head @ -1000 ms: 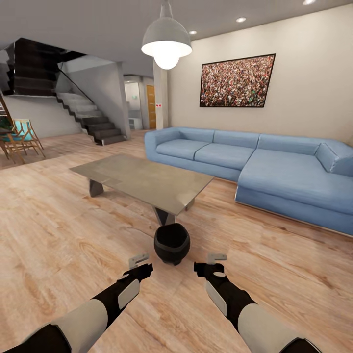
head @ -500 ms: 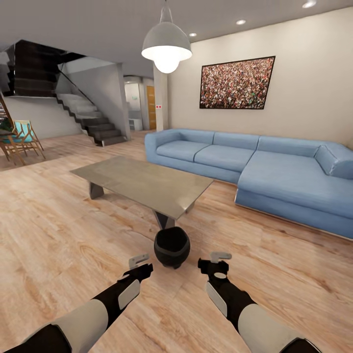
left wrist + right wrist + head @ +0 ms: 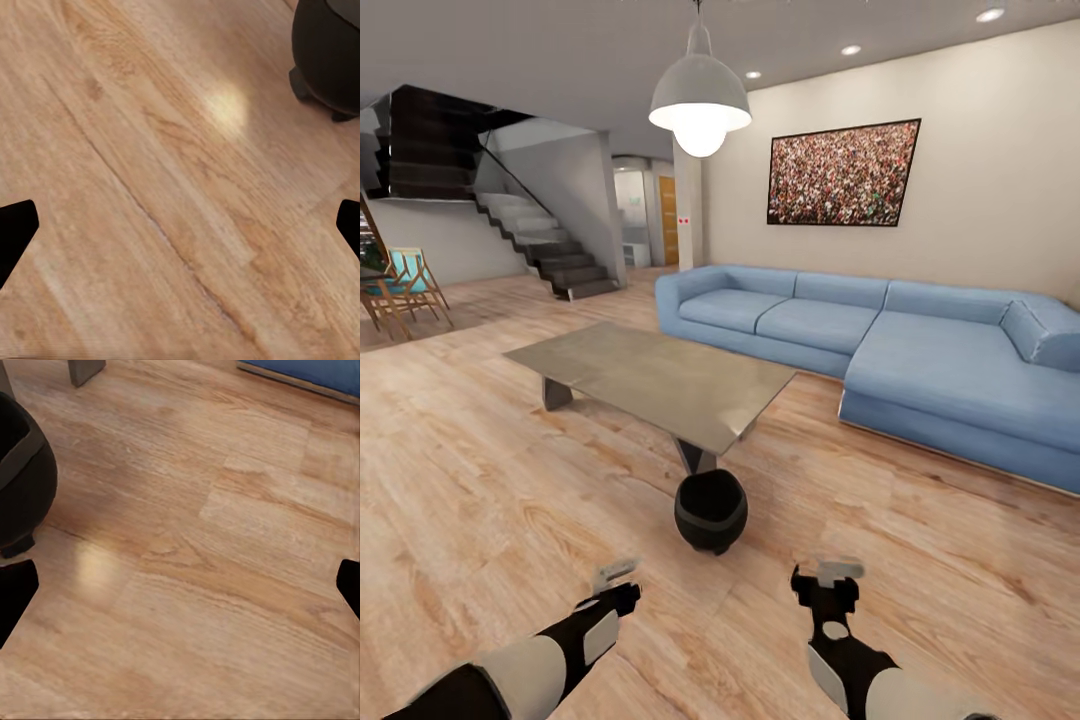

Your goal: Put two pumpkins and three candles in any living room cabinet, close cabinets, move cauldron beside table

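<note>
While no pumpkins, candles or cabinet can be checked from these views, the cauldron part of the task looks settled. Bare pale wooden plank floor (image 3: 490, 480) spreads wide to the robot's left and behind the arms, giving ample room to back away; the long blue corner sofa (image 3: 920, 350) closes off the far right side. Ahead, the low rectangular coffee table with a glossy grey-beige top (image 3: 650, 375) points its near corner and dark leg toward the robot. Just beside that leg, on the floor, stands the small round black cauldron (image 3: 711, 512), upright, with clear boards all round it. Both arms hang well apart from it: the left gripper (image 3: 618, 585) and the right gripper (image 3: 832, 588) each have fingers spread wide over bare planks, holding nothing.
</note>
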{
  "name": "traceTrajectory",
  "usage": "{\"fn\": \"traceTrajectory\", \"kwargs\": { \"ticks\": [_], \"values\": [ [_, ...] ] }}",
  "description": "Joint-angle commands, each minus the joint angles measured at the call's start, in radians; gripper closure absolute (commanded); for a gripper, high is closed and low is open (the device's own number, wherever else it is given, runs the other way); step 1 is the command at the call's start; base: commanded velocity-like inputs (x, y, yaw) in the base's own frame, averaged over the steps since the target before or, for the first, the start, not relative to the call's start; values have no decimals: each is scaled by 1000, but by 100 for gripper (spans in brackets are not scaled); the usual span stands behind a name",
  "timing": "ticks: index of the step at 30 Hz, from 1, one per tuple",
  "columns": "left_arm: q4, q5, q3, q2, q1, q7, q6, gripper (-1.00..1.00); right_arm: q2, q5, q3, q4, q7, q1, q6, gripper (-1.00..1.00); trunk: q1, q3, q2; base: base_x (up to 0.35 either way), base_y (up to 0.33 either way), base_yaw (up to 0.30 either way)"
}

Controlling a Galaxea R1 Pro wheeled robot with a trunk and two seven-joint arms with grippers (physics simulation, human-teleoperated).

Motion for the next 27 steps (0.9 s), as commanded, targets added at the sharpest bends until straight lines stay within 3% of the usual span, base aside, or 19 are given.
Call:
{"fn": "traceTrajectory", "kwargs": {
  "ticks": [1,2,6,7,10,12,14,15,19,20,21,23,27],
  "values": [
    [6,8,-9,0,18,2,-37,-100,3,-9,10,49,-3,1,-40,-100,-4,2,7,0,0,0],
    [14,8,-10,-1,69,-1,-119,-100,7,-10,9,129,-1,12,-97,-100,-8,6,14,0,0,0],
    [17,9,-9,-1,143,-1,-162,-100,5,-11,7,161,-3,66,-141,-100,-23,18,42,0,0,0],
    [18,9,-8,1,197,1,-172,-100,0,-9,5,171,-4,110,-226,-100,-27,21,49,0,0,0],
    [18,8,-8,2,230,2,-182,-100,-3,-8,5,174,-4,143,-290,-100,-39,31,70,0,0,0],
    [18,8,-8,2,271,2,-242,-100,-8,-7,5,175,-4,176,-359,-100,-46,37,84,0,0,0],
    [18,7,-9,1,292,2,-265,-100,-14,-7,5,176,-4,188,-378,-100,-54,43,98,0,0,0],
    [18,7,-9,2,322,3,-282,-100,-31,-9,5,176,-2,215,-414,-100,-58,46,105,0,0,0],
    [19,2,-21,21,349,-2,-282,-100,-47,-11,5,175,1,244,-447,-100,-73,59,133,0,0,0],
    [19,-8,-28,21,350,-2,-272,-100,-48,-12,5,175,1,244,-446,-100,-77,62,140,0,0,0],
    [18,-58,-39,21,352,-3,-196,-100,-47,-11,5,174,0,246,-445,-100,-81,65,147,0,0,0],
    [18,-88,-41,21,352,-3,-165,-100,-44,-11,6,175,1,246,-446,-100,-88,71,161,0,0,0],
    [18,-102,-41,21,352,-2,-174,-100,-41,-11,7,175,0,246,-447,-100,-104,84,189,0,0,0]
  ]
}}
